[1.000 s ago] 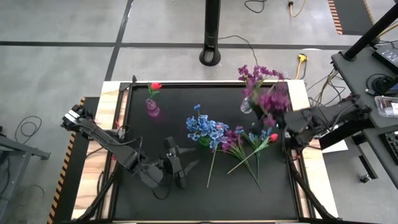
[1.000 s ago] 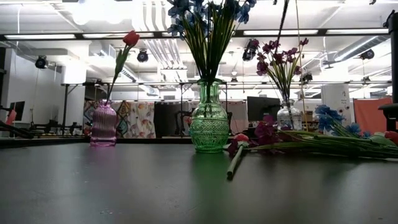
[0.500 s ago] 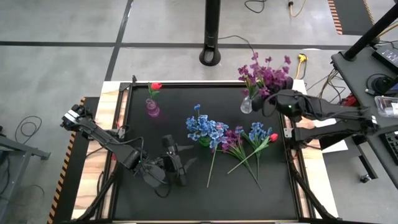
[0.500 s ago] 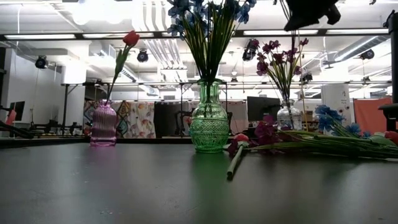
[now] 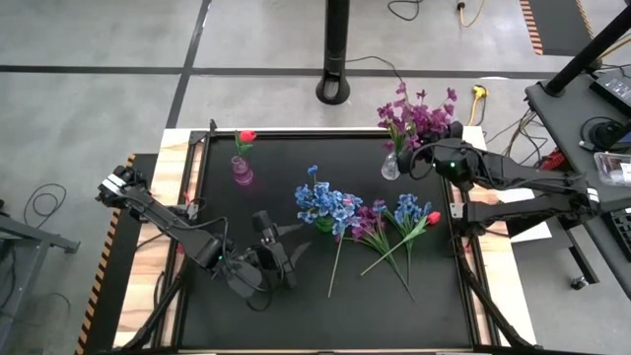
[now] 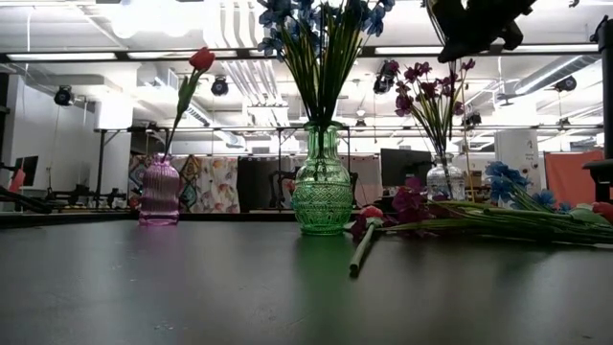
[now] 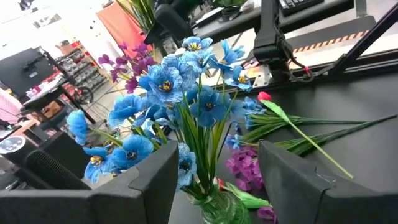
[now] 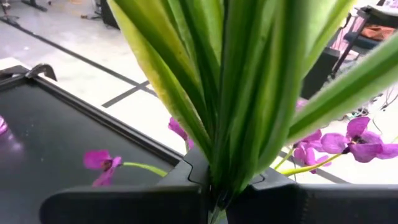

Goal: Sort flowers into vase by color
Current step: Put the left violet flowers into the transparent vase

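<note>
My right gripper is at the table's far right, high above the tabletop, shut on a purple spray's green stems. It is beside the clear vase, which holds purple blossoms. A pink vase holds a red tulip. A green vase in the middle holds blue blooms. Loose purple, blue and red flowers lie flat on the table. My left gripper is open and empty, near-left of the green vase. My right gripper pinches the bundle of green stems and leaves between its two fingers. The bundle runs on past the fingers and fans out, with purple blossoms around it. The gripper holds it well above the table. The stems' lower end is hidden.
The loose flowers' stems fan toward the near edge right of centre. The black mat is bare at the near left. A black pole base stands on the floor beyond the far edge.
My right gripper has gone from above the loose flowers toward the table's far edge, carrying the purple spray to beside the clear vase, then come down a little. My left gripper has shifted slightly toward the table's left.
</note>
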Controlling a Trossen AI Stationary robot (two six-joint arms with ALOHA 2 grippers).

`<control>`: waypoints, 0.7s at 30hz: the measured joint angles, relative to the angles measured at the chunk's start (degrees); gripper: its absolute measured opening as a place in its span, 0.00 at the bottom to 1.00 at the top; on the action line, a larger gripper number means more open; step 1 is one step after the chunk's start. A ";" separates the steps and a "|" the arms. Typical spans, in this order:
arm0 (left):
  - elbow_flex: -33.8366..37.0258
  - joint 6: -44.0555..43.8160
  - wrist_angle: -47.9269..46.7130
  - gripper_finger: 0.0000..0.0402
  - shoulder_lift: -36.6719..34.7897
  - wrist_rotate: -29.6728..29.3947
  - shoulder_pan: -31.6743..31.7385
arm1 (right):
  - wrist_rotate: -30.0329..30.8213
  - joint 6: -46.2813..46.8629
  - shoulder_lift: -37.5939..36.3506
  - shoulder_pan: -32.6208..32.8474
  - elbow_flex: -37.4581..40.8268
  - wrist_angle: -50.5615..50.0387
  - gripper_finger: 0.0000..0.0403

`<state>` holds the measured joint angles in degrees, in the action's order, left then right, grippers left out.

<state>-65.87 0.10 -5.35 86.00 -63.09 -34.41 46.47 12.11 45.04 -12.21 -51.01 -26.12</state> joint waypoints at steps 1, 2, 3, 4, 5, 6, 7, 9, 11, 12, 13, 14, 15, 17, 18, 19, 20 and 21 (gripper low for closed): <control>0.00 0.00 -0.10 0.50 0.00 0.00 0.00 | -0.01 -0.32 0.00 -0.30 0.41 1.14 0.03; 0.00 0.00 -0.11 0.50 0.00 0.00 0.00 | -0.02 -0.88 -0.02 -0.63 0.83 2.25 0.03; 0.00 0.00 -0.11 0.50 0.00 0.00 0.00 | -0.05 -1.26 0.00 -0.96 1.30 3.46 0.03; 0.00 0.00 -0.11 0.50 0.00 0.00 0.00 | -0.04 -1.63 0.00 -1.20 1.71 4.52 0.03; 0.00 0.00 -0.11 0.50 0.00 0.00 0.02 | -0.04 -1.69 0.00 -1.36 2.02 5.28 0.03; 0.00 0.00 -0.11 0.50 0.01 0.00 0.02 | -0.03 -1.69 -0.01 -1.53 2.23 5.66 0.03; 0.00 0.00 -0.11 0.50 0.02 0.00 0.02 | 0.00 -1.84 0.00 -1.59 2.32 5.67 0.03; 0.00 0.00 -0.11 0.50 0.02 0.00 0.02 | -0.01 -2.61 0.00 -1.76 2.44 5.65 0.03; 0.00 0.00 -0.11 0.50 0.02 0.00 0.02 | 0.01 -2.70 0.00 -1.83 2.54 5.65 0.03; 0.00 0.00 -0.11 0.50 0.02 0.00 0.00 | 0.01 -2.70 0.02 -1.85 2.54 5.65 0.03; 0.00 0.00 -0.11 0.50 0.02 0.00 0.00 | 0.01 -2.70 0.02 -1.87 2.54 5.67 0.03; 0.00 0.00 -0.11 0.50 0.02 0.00 0.00 | 0.01 -2.70 0.02 -1.87 2.54 5.67 0.03; 0.00 0.00 -0.11 0.50 0.02 0.00 0.01 | 0.03 -2.70 0.02 -1.87 2.62 5.77 0.03; 0.00 0.00 -0.11 0.50 0.03 0.00 0.02 | 0.05 -2.64 0.02 -1.87 2.95 6.00 0.03; 0.00 0.00 -0.11 0.50 0.04 0.00 0.01 | 0.07 -2.49 0.02 -1.87 3.23 6.32 0.03; 0.00 0.00 -0.11 0.50 0.04 0.00 0.02 | 0.10 -2.44 0.02 -1.87 3.62 6.96 0.03; 0.00 0.00 -0.11 0.50 0.04 0.00 0.02 | 0.10 -2.43 0.02 -1.87 4.03 7.81 0.03; 0.00 0.00 -0.11 0.50 0.04 0.00 0.02 | 0.14 -2.46 0.02 -1.87 4.54 8.66 0.03</control>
<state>-65.87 0.10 -5.45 86.04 -63.09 -34.39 46.61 9.64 45.06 -14.09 -46.47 -17.45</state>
